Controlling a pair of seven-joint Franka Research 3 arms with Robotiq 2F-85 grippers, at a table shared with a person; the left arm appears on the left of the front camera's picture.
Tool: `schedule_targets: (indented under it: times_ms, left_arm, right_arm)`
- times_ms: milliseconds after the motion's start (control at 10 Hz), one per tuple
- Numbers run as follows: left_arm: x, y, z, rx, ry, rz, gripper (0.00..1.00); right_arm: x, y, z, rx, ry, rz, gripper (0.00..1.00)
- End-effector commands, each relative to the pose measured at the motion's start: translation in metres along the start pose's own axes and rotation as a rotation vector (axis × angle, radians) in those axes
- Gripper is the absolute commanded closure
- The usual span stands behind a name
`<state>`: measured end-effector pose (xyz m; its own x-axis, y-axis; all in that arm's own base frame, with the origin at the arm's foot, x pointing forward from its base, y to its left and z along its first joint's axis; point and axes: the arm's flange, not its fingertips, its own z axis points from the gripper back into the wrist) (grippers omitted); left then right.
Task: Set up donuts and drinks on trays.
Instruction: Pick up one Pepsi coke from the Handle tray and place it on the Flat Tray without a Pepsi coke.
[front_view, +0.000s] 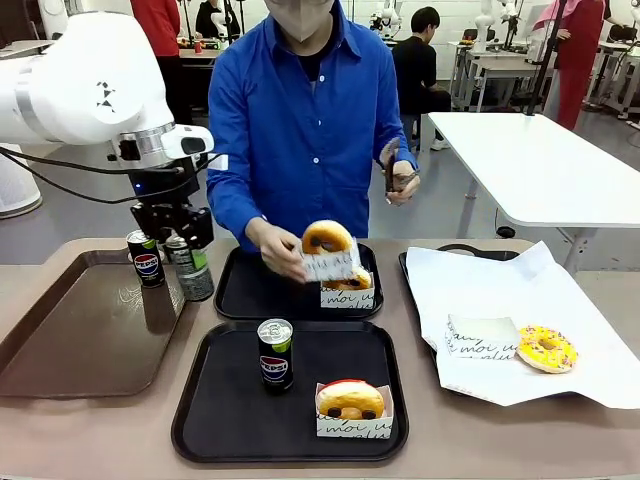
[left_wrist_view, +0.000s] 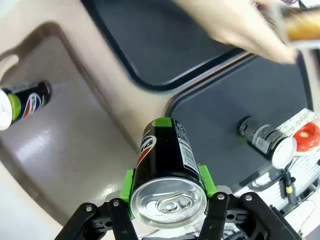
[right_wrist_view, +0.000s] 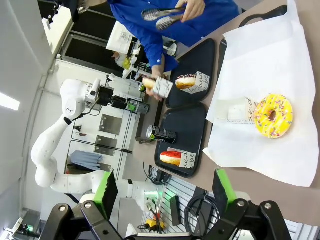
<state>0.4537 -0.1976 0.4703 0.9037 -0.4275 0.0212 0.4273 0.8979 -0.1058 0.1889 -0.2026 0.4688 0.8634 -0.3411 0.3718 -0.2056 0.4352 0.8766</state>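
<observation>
Left gripper (front_view: 176, 228) has a drink in its grasp: green pads squeezed on either side of a black Pepsi can (front_view: 190, 266), held near its top. The can hangs upright, long axis running straight up and down. It sits over the right-hand rim of the glossy brown tray (front_view: 70, 330); whether its base is clear of that rim, I can't tell.

Now the relation that matters. The far black tray (front_view: 260, 295) lies just beside the held can, on the robot's right, and it carries no drink. So by my reading that's the target: a short sideways carry to the right, then down. The left arm is plainly the nearer one. The right gripper (right_wrist_view: 166, 192) is spread wide with nothing between its fingers, well back from the trays.

The near black tray (front_view: 230, 420) already has its standing can (front_view: 275, 352) and a red-glazed donut (front_view: 352, 403) in its box. Watch the person's hand (front_view: 280, 252), holding a boxed donut (front_view: 327, 238) over that far tray. A spare can (front_view: 146, 258) stands on the brown tray, just beside the held one.
</observation>
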Motion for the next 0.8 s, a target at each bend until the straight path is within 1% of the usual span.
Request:
schedule_targets:
  times_ms: [0, 100, 200, 300, 400, 600, 700]
  left_arm:
    - [-0.054, 0.039, 0.054, 0.0, 0.137, -0.08, 0.42]
    - [-0.115, 0.063, 0.088, -0.038, 0.145, -0.23, 0.42]
    - [-0.163, 0.087, 0.113, -0.024, 0.064, -0.244, 0.42]
    - [-0.184, 0.101, 0.117, 0.003, 0.023, -0.204, 0.42]
    - [-0.19, 0.106, 0.113, 0.003, 0.03, -0.184, 0.42]
    - [-0.178, 0.107, 0.113, 0.014, 0.03, -0.198, 0.42]
    - [-0.177, 0.111, 0.115, 0.014, 0.01, -0.179, 0.42]
  right_arm:
    - [0.002, 0.0, -0.001, 0.029, -0.017, 0.015, 0.0]
    - [0.002, 0.0, -0.001, 0.029, -0.017, 0.015, 0.0]
    - [0.002, 0.0, -0.001, 0.029, -0.017, 0.015, 0.0]
    - [0.002, 0.0, -0.001, 0.029, -0.017, 0.015, 0.0]
    - [0.002, 0.0, -0.001, 0.029, -0.017, 0.015, 0.0]
    - [0.002, 0.0, -0.001, 0.029, -0.017, 0.015, 0.0]
    - [0.002, 0.0, -0.001, 0.029, -0.017, 0.015, 0.0]
